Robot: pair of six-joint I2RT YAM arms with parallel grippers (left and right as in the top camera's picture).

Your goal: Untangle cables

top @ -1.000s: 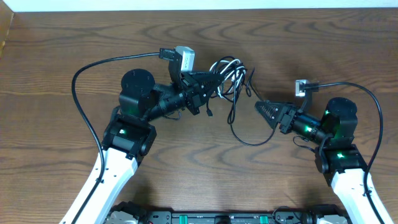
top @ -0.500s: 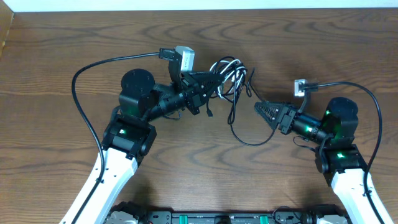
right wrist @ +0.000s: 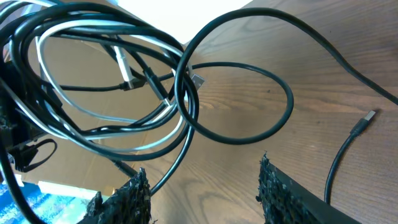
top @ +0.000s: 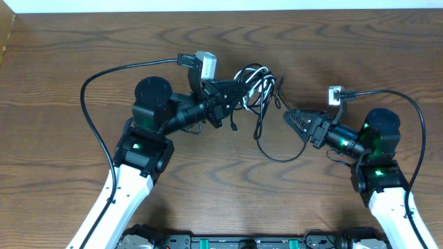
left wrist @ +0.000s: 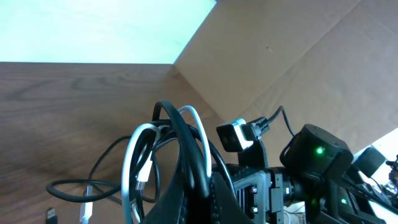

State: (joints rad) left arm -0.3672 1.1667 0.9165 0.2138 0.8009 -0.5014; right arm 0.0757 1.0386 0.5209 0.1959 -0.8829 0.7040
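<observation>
The black cable (top: 266, 142) and the white cable (top: 253, 72) hang looped together over the table's middle. My left gripper (top: 239, 93) is shut on the bundle's left side; in the left wrist view black (left wrist: 180, 143) and white (left wrist: 134, 162) loops rise out of its closed jaws (left wrist: 208, 199). My right gripper (top: 289, 119) is open and empty just right of the bundle. In the right wrist view the black loops (right wrist: 249, 99) and white loops (right wrist: 93, 112) hang ahead of its spread fingers (right wrist: 202, 186). A black plug end (right wrist: 368, 116) lies on the wood.
Thick black arm cables arc over the table at the left (top: 93, 83) and right (top: 408, 104). A small white camera (top: 335, 95) sits above the right gripper. The white camera housing (top: 205, 66) tops the left wrist. A cardboard wall (left wrist: 292, 56) stands beyond the table.
The right gripper has edged slightly upward. The left arm and cables have not visibly moved.
</observation>
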